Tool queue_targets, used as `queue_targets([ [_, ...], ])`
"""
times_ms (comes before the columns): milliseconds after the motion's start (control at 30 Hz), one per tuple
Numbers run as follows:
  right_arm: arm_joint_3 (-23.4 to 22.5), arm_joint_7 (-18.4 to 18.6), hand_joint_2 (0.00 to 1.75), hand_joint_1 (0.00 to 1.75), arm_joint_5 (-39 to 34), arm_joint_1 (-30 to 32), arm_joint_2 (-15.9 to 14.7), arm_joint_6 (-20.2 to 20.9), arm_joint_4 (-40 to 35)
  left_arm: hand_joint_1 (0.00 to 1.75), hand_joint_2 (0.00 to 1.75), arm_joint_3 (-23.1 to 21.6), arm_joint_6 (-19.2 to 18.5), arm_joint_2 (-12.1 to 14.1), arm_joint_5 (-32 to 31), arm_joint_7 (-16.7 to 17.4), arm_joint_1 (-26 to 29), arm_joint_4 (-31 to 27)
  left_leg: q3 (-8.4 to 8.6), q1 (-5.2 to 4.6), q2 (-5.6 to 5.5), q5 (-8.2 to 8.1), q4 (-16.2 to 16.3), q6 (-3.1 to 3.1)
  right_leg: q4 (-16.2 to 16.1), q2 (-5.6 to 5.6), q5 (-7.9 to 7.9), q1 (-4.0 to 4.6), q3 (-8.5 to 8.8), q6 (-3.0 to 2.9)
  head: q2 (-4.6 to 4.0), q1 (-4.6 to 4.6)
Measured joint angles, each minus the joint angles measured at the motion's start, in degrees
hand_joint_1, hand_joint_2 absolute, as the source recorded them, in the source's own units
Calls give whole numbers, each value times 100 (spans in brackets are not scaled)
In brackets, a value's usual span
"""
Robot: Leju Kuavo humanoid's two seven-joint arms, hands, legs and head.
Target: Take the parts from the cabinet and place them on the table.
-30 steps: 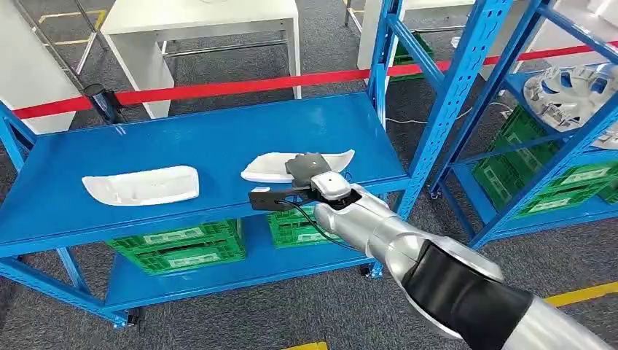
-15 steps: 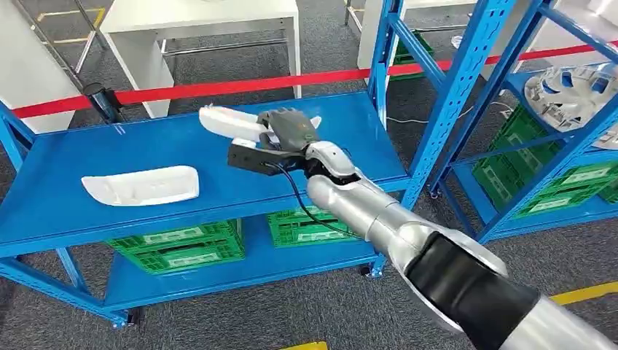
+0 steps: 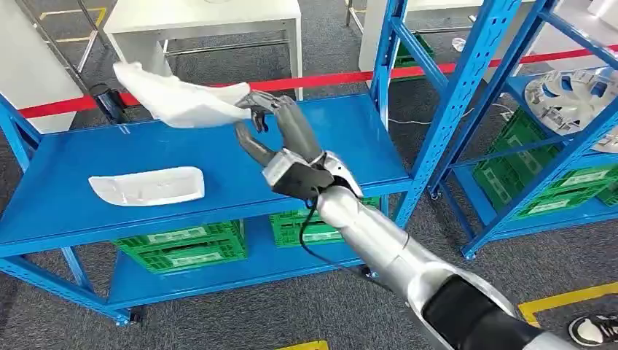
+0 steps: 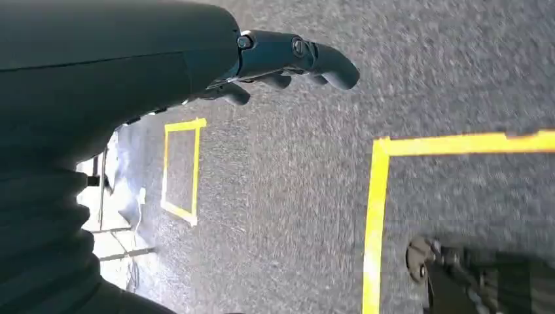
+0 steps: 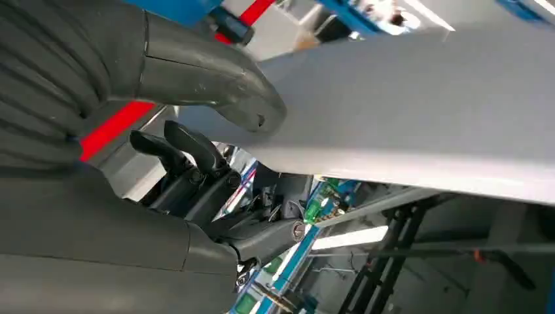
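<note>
Head view: right hand (image 3: 280, 138) grips white part (image 3: 178, 98), raised clear above blue shelf (image 3: 328, 146), thumb pressed on part's surface in right wrist view. Second white part (image 3: 148, 185) lies flat on shelf, well apart. Left hand (image 4: 288, 62) hangs over grey floor (image 4: 294, 196), fingers loosely apart, holding nothing.
</note>
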Motion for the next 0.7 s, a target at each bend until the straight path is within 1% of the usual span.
queue_targets([
  [33,-35,-35,175,175,-55,87,-7,13,-126,0,175,0,9,2,0,0,3,0,-32,26,-3,-31,69,-49,-216,-9,215,-36,83,50,2,-2],
  [67,-51,-62,175,175,-90,120,-7,24,-211,0,175,0,13,4,2,-2,-3,0,-79,67,1,-79,173,-114,-653,-25,486,-83,281,111,2,0],
  [100,-88,-99,175,175,-143,191,-7,46,-378,0,175,2,22,7,40,-44,-19,-2,-131,113,2,-141,302,-182,-1106,-62,681,-136,510,181,2,-2],
  [133,-129,-132,175,175,-202,395,-7,50,-664,0,175,2,44,99,90,-120,-22,-20,-214,104,-10,-202,414,-268,-1213,-77,452,-106,569,233,0,6],
  [167,-145,-167,175,175,-230,659,0,57,-925,0,175,2,57,111,129,-184,-20,-26,-309,102,-45,-250,518,-340,-997,5,580,-49,496,106,2,42],
  [200,-166,-216,175,175,-298,870,0,83,-1282,0,175,2,102,136,216,-273,-16,-37,-310,94,-57,-282,581,-386,-962,11,492,-102,449,21,2,44],
  [233,-160,-234,175,175,-328,1033,37,140,-1501,0,175,7,122,136,313,-346,-15,-33,-312,102,-78,-287,627,-405,-912,28,397,-85,402,-110,0,24],
  [267,-160,-256,175,175,-355,1142,52,162,-1682,0,175,33,162,180,405,-422,-13,-39,-331,104,-75,-270,620,-429,-864,35,389,-79,346,-143,2,35],
  [300,-162,-269,175,175,-379,1226,65,175,-1835,0,175,55,166,177,479,-490,-16,-37,-389,128,-67,-300,637,-454,-861,30,402,-72,313,-196,2,22],
  [333,-162,-285,175,175,-390,1326,74,179,-2001,0,175,83,166,201,525,-564,-19,-44,-428,121,-59,-463,780,-398,-861,26,421,-57,292,-263,0,9],
  [367,-166,-330,175,175,-396,1443,85,197,-2148,0,175,100,145,221,518,-633,-26,-46,-528,89,-61,-707,1057,-342,-887,23,443,-34,286,-294,2,-5],
  [400,-173,-376,175,175,-413,1605,100,212,-2347,0,175,105,90,227,416,-708,-38,-48,-708,26,-65,-1033,1554,-292,-918,7,490,2,270,-339,2,-18],
  [433,-188,-405,175,175,-429,1751,126,223,-2515,0,175,103,44,232,315,-730,-50,-48,-873,-31,-67,-1267,2012,-256,-931,-7,530,44,238,-369,2,-20],
  [467,-206,-416,175,175,-422,1869,157,230,-2658,0,175,103,26,236,267,-758,-63,-48,-975,-82,-67,-1391,2335,-203,-932,-12,561,95,197,-398,2,-20],
  [500,-212,-413,175,175,-385,1969,179,227,-2771,0,175,103,11,241,256,-780,-79,-50,-964,-132,-69,-1377,2420,-135,-932,-11,595,142,156,-426,2,-20],
  [533,-214,-413,175,175,-359,2073,199,227,-2909,0,175,103,7,245,232,-802,-102,-52,-830,-196,-71,-1247,2254,-32,-932,-9,633,196,115,-449,2,-20],
  [567,-221,-416,175,175,-346,2178,225,227,-3053,0,175,103,-7,251,203,-829,-129,-57,-577,-274,-79,-1050,1854,92,-934,-2,678,250,69,-463,2,-20],
  [600,-225,-418,175,175,-350,2251,247,240,-3174,0,175,94,-9,264,166,-841,-156,-59,-289,-346,-90,-870,1388,219,-938,6,722,289,31,-483,2,-18],
  [633,-232,-420,175,175,-383,2314,273,273,-3279,0,175,79,-9,292,149,-844,-185,-70,3,-439,-103,-857,910,373,-942,9,770,263,10,-499,2,-11],
  [667,-236,-420,175,175,-420,2391,293,315,-3356,0,175,50,-9,310,116,-826,-194,-81,55,-443,-50,-903,806,350,-977,13,821,321,13,-465,2,9],
  [700,-252,-420,175,175,-503,2471,297,374,-3430,0,175,18,11,334,81,-803,-197,-94,51,-484,-48,-749,786,300,-1016,4,864,287,32,-429,0,-11],
])
